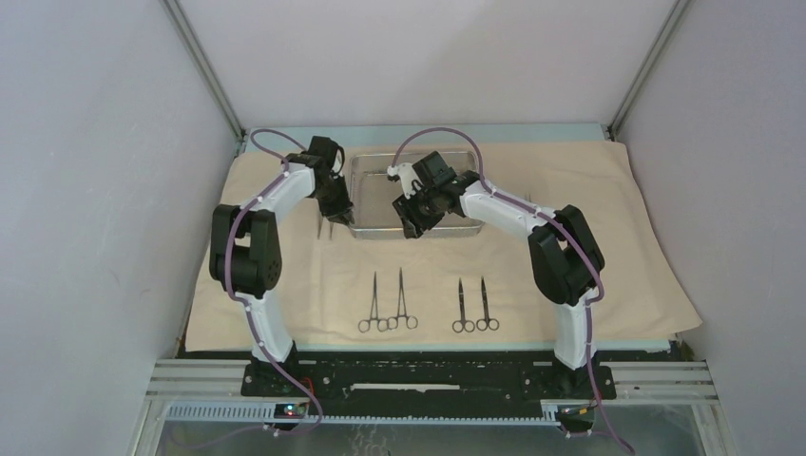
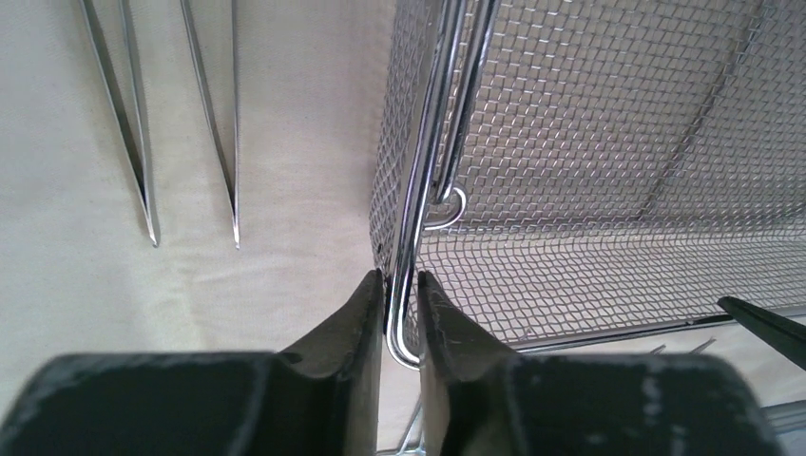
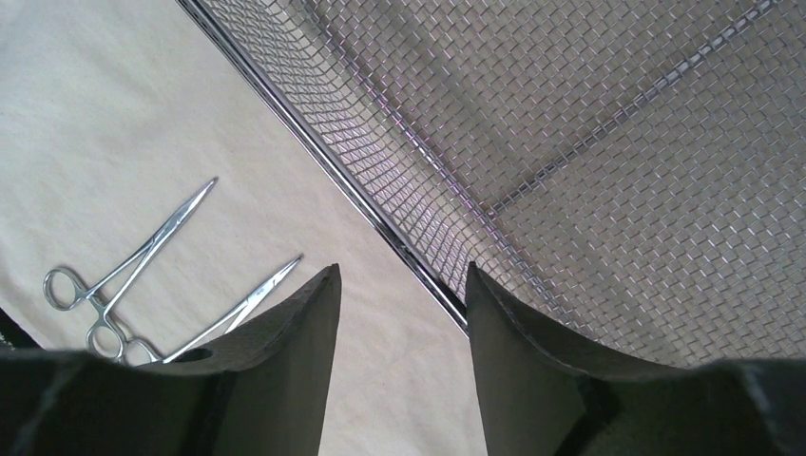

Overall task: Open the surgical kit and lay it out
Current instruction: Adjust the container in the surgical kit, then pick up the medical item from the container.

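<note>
The beige cloth (image 1: 589, 218) lies spread flat over the table. The steel mesh tray (image 1: 375, 190) sits on it at the back middle. My left gripper (image 1: 338, 218) is slightly open around the tray's wire rim at its left front corner, seen close in the left wrist view (image 2: 401, 277). My right gripper (image 1: 415, 224) is open over the tray's front edge; the rim (image 3: 418, 266) runs between its fingers (image 3: 304, 323). Two slim tweezers (image 2: 133, 123) lie left of the tray. Four ring-handled instruments (image 1: 388, 304) lie in a row on the cloth in front; two show in the right wrist view (image 3: 124, 275).
White walls enclose the table on the left, back and right. The arm bases stand on a metal rail (image 1: 428, 380) at the near edge. The right pair of ring-handled instruments (image 1: 474, 307) lies between the two arms.
</note>
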